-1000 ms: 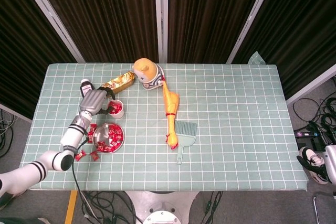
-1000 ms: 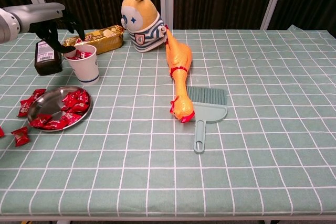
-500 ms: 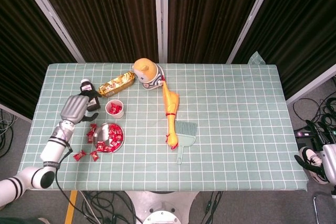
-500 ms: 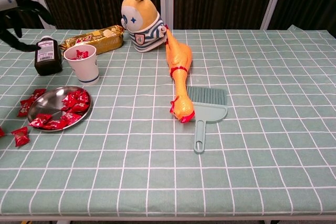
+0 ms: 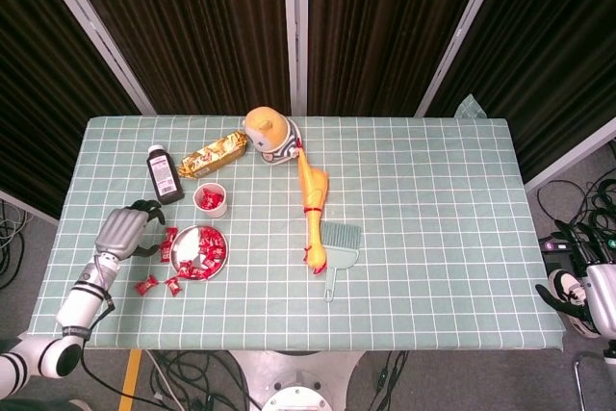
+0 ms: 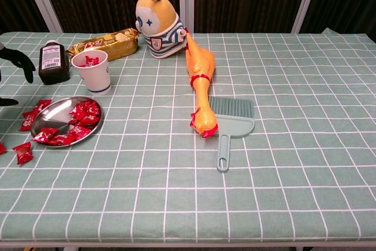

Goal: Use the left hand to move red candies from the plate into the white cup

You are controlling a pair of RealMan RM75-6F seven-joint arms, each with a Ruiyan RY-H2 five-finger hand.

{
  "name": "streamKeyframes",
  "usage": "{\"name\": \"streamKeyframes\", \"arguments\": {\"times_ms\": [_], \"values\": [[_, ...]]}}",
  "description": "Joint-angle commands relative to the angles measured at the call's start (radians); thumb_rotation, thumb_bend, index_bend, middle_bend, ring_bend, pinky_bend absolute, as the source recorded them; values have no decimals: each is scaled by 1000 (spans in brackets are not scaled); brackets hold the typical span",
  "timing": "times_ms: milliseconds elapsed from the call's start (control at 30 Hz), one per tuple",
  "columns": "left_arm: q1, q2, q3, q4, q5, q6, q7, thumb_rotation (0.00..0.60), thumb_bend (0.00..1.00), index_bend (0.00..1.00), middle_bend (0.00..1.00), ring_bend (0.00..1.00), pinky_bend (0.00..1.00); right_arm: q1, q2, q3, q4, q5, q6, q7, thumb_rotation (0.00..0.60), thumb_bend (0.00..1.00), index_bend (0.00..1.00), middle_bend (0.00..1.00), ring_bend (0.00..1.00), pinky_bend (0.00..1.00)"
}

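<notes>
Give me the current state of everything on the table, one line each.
white cup: upright, red candies inside
plate: partly filled with red candies
loose candies: scattered on cloth left of plate
dark bottle: lying flat, capped
gold snack pack: lying flat
plush toy: sitting upright
rubber chicken: lying flat, head touching the dustpan
dustpan: flat, empty
left robot hand: open, holding nothing, left of plate
right robot hand: off the table's right side

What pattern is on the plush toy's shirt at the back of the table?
Dark blue and white stripes on the plush toy, clearest in the chest view.
</notes>
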Motion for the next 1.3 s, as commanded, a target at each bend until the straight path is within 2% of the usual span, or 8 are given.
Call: {"name": "streamKeyframes", "arguments": {"times_ms": [33, 300, 633, 1300], "values": [[-15, -54, -10, 73, -13, -53, -49, 600, 238, 474, 320, 236, 420, -3, 1, -2, -3, 2, 2, -5, 600, 101, 88, 240, 80, 329], [-59, -106, -46, 146, -35, -121, -76, 600, 238, 491, 320, 236, 420, -2, 4, -1, -15, 6, -2, -19, 600, 101, 88, 240, 80, 329], [-91, -135, -58, 189, -90, -175, 14, 600, 239, 492, 320, 236, 420, 0, 5, 0, -20, 16, -10, -27, 600, 101, 88, 240, 80, 329], [-83, -109, -61, 131, -175, -180, 123, 600, 210, 481, 310, 215, 402, 0, 4, 1, -19, 19, -11, -28, 600, 101, 88, 240, 80, 330]]}}
